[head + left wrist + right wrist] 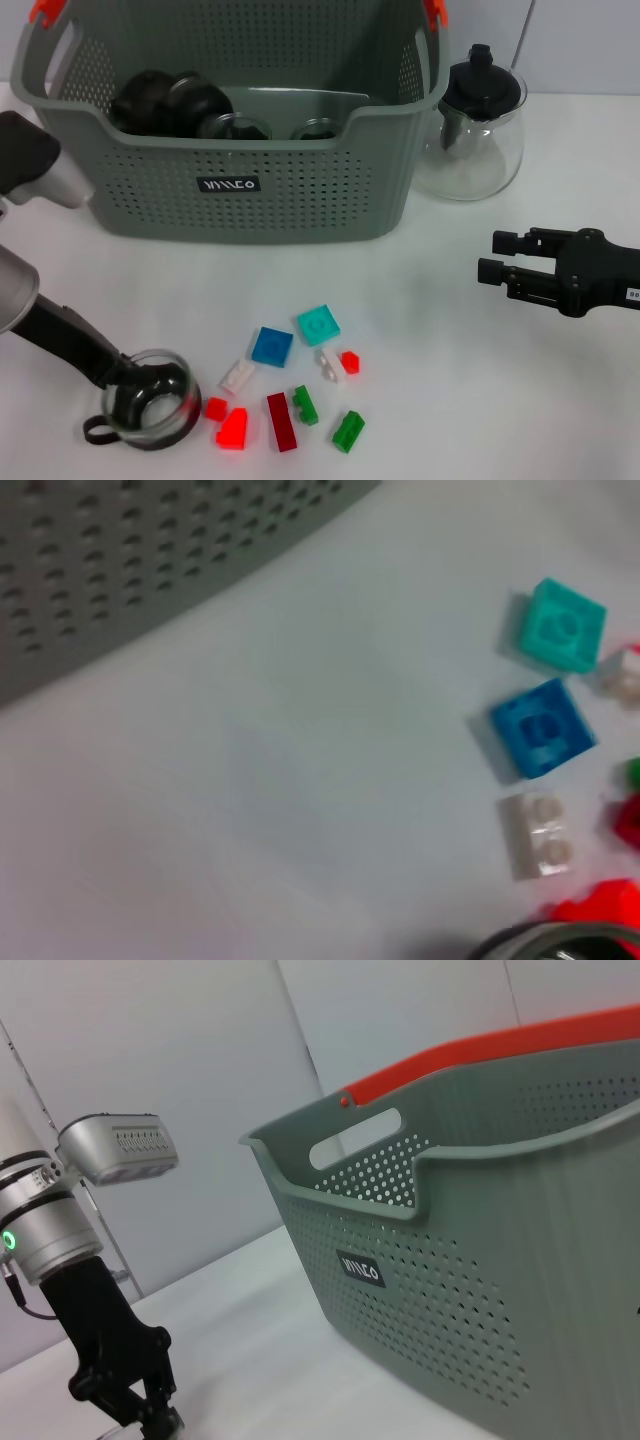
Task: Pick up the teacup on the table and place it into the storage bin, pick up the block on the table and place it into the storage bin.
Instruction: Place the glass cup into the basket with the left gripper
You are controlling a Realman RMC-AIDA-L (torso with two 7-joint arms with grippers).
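Head view: left hand clenched on teacup rim; right hand released, open table around.

The large grey perforated plastic storage bin at the far edge of the matt white tabletop looks smooth and dull, with glossy orange clips at its handles. The clear glass teapot beside it shines under a black plastic lid. Near the front edge, the small clear glass teacup glints, held by the left gripper with its matt black fingers. The scattered coloured plastic blocks look smooth and slightly glossy.
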